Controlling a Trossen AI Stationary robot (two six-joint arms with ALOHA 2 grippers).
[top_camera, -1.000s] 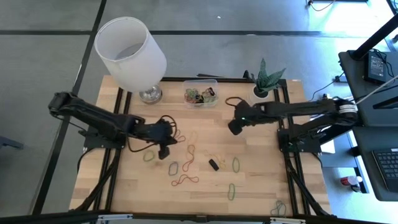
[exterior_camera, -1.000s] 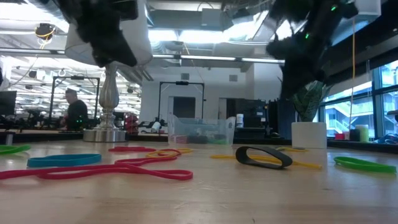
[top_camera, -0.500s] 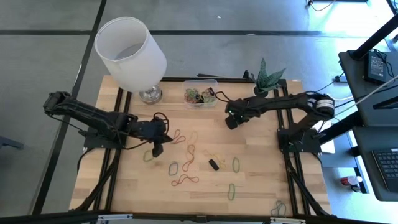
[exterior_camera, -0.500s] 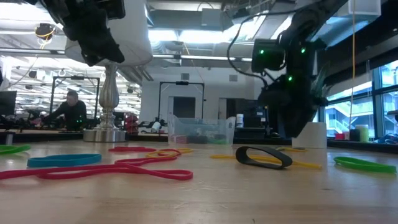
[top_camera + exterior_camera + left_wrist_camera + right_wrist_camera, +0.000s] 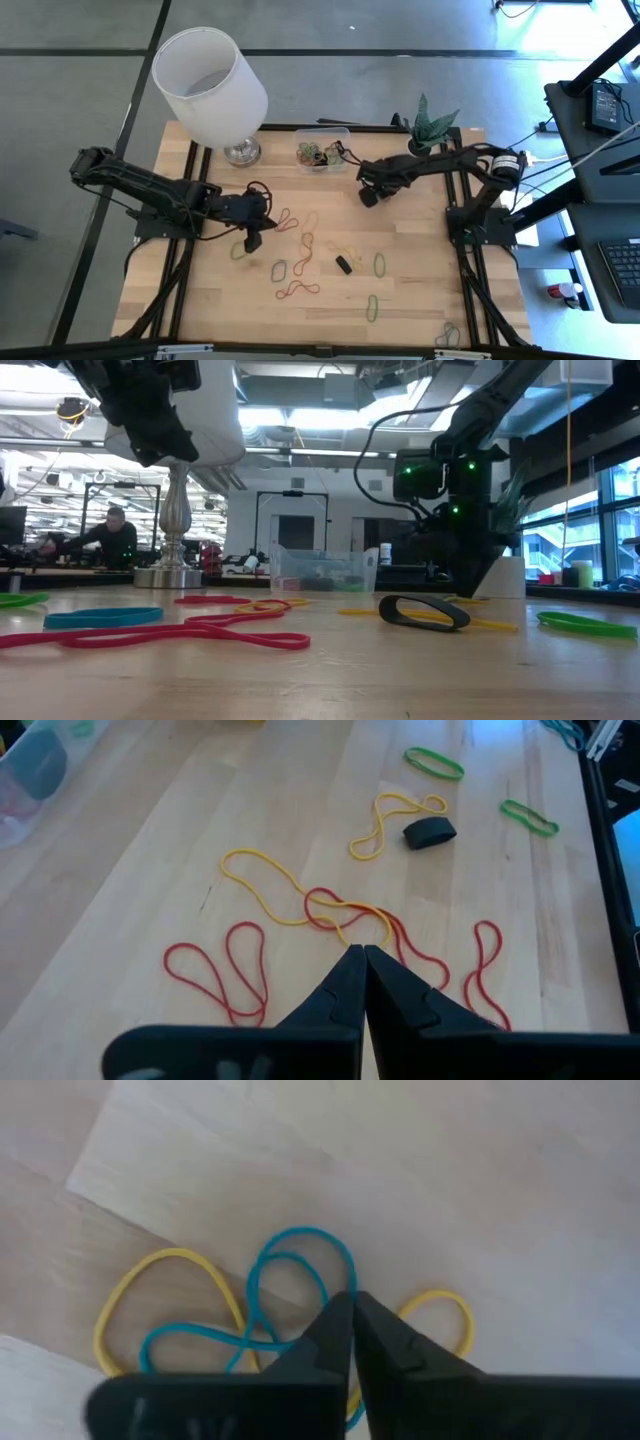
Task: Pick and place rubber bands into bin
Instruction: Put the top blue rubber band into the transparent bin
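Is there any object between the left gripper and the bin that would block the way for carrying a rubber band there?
Nothing visible does. From the left gripper, shut over the red and yellow rubber bands, the table toward the bin holds only flat bands. The lamp base stands beside the bin, off the straight line.

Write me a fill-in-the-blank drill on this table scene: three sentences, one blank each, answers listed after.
1. The clear bin sits between the lamp base and the potted ____.
2. Seen from its wrist camera, the left gripper has its fingers ____ above the red and yellow rubber bands.
3. Under the right gripper lie a yellow band and a ____ band.

Answers: plant; shut; blue
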